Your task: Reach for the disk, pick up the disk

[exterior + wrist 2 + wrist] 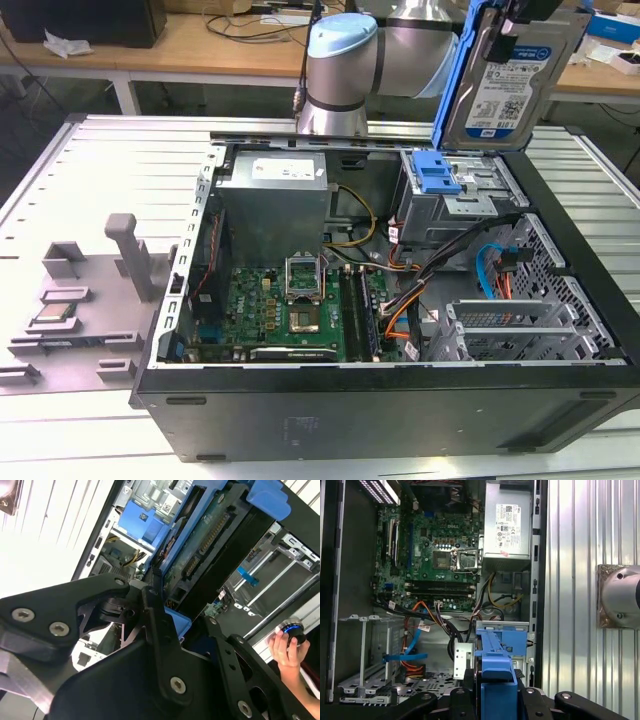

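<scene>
Our gripper (pixel 496 696) pinches the disk (pixel 505 80), which stands nearly upright between its fingers, above the drive bay (pixel 468 195) at the exterior view's far right.

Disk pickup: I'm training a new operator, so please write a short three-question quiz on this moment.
1. True or false: the disk lies in its bay inside the case.
2. What is the gripper shut on? A) an orange cable B) the disk C) nothing
3. Fill in: the chip lies outside the case, toward the exterior view's ____.

Key:
1. False. It is held up above the case.
2. B. In both wrist views the fingers clamp its blue bracket.
3. left
</scene>
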Tool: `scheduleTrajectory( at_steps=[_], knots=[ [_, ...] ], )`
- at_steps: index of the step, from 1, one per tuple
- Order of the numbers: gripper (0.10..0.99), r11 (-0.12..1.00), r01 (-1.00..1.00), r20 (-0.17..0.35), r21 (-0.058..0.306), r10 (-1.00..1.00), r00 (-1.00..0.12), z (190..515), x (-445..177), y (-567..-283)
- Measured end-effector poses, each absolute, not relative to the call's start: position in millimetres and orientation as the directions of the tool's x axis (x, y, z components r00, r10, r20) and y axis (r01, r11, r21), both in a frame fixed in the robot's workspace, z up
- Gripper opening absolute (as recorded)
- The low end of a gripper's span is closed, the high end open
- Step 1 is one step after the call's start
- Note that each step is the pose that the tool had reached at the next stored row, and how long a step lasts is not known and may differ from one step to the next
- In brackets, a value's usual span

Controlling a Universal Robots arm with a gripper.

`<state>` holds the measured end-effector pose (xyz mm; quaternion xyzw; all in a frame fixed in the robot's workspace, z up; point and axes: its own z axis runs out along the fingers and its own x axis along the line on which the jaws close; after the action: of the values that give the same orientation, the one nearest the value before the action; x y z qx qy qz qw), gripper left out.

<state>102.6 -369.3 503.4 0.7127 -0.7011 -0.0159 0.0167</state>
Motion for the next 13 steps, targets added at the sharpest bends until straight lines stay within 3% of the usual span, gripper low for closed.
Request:
scheduleTrajectory(
  at_steps=[13],
  knots=[
    [0.365,-0.016,-0.999,0.001,0.046,-1.0,0.016,503,103,-396]
  ],
)
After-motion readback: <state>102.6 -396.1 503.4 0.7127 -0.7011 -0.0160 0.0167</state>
